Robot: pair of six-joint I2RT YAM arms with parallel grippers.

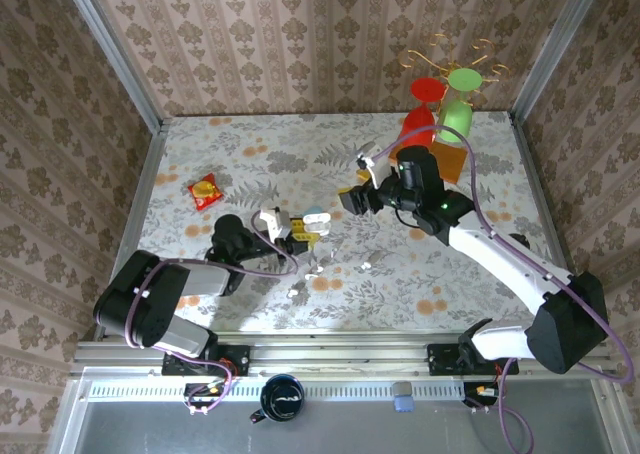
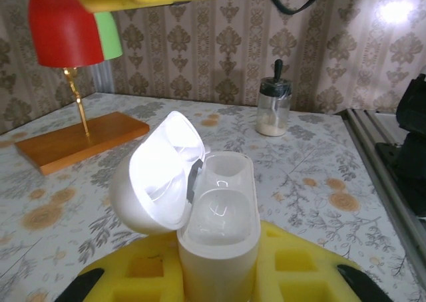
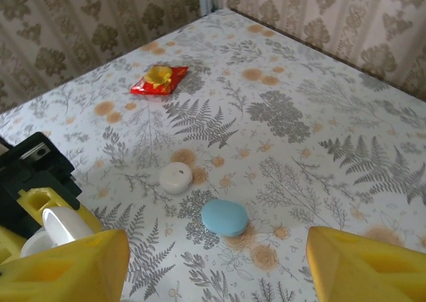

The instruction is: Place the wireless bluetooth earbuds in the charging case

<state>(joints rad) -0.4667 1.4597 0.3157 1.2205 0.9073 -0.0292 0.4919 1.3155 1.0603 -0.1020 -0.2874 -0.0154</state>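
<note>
"What was the room like?"

"Patterned wallpaper on three sides, and a bench [image 1: 480, 274] covered in a cloth of grey ferns and orange flowers. Towards the left lay a small red and yellow packet [image 1: 206, 191], well apart from everything else."

"And the left arm?"

"It stretched low across the cloth. Its left pincer [image 1: 283, 226] was clenched on the charging case [image 2: 219, 209], which stood upright between the yellow fingers [image 2: 293, 275]. The lid was flipped open to one side, and both hollows inside looked empty."

"Anything beside it?"

"A round white disc [image 3: 176, 177] lay flat on the cloth near that pincer, and a light-blue case [image 3: 224, 217] lay just beside the disc, not touching it."

"The earbuds?"

"A few tiny white specks [image 1: 365, 265] lay on the cloth, nearer the left pincer than either arm base. They were too small for me to tell which were earbuds."

"The right arm?"

"It reached in over the middle of the bench. The right pincer [image 3: 216, 255] was released, its yellow fingers spread wide with nothing between them, hanging above the cloth near the blue case."

"And further right?"

"At the back right corner stood a thin gold stand on a wooden base [image 1: 449, 160], carrying a red cup [image 1: 427, 90] and a green cup [image 1: 463, 78]."
</note>
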